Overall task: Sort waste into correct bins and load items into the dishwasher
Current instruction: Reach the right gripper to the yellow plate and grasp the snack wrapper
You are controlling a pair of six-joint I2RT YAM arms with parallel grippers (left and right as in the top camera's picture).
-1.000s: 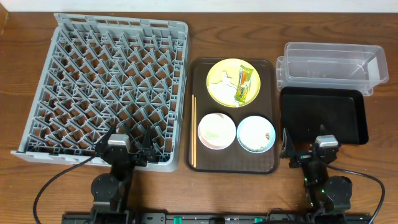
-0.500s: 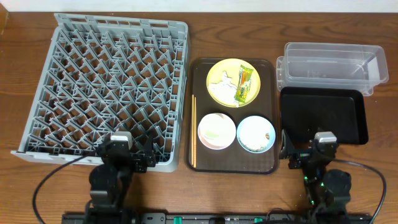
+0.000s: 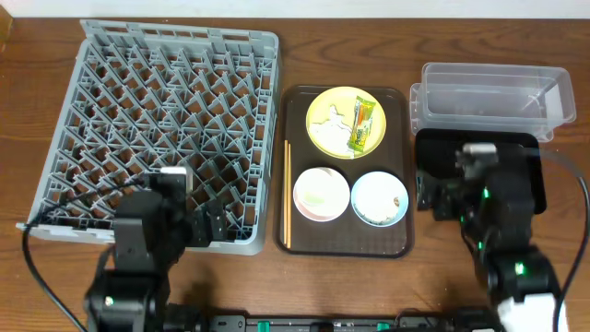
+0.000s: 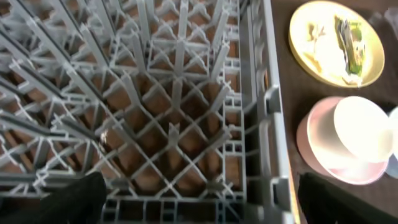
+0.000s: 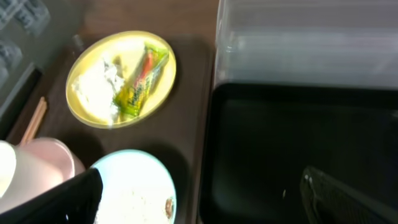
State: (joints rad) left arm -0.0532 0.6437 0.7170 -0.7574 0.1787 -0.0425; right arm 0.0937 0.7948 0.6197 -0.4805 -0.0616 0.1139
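The left gripper (image 4: 199, 208) hangs wide open over the near right corner of the dish rack (image 3: 166, 129), which fills the counter's left side. The right gripper (image 5: 202, 199), fingers spread wide, hangs over the black tray (image 5: 280, 143). The clear tub (image 3: 489, 92) lies just behind that tray, toward the counter's far right corner. Mid-counter, with narrow bare strips on either side, the brown tray (image 3: 300, 101) carries the yellow plate (image 3: 323, 103) with wrapper (image 3: 361, 126) and napkin (image 3: 330, 127), the pink bowl (image 3: 321, 195), the blue bowl (image 3: 379, 199), and chopsticks (image 3: 287, 194) along its left rim.

Yellow plate (image 3: 318, 104): wrapper (image 3: 361, 125) and napkin (image 3: 330, 130) on top. Pink bowl (image 3: 304, 207): white cup (image 4: 360, 122) inside. Blue bowl (image 3: 395, 184): rice scraps (image 3: 373, 214) inside. Chopsticks (image 3: 287, 194): left of bowls.
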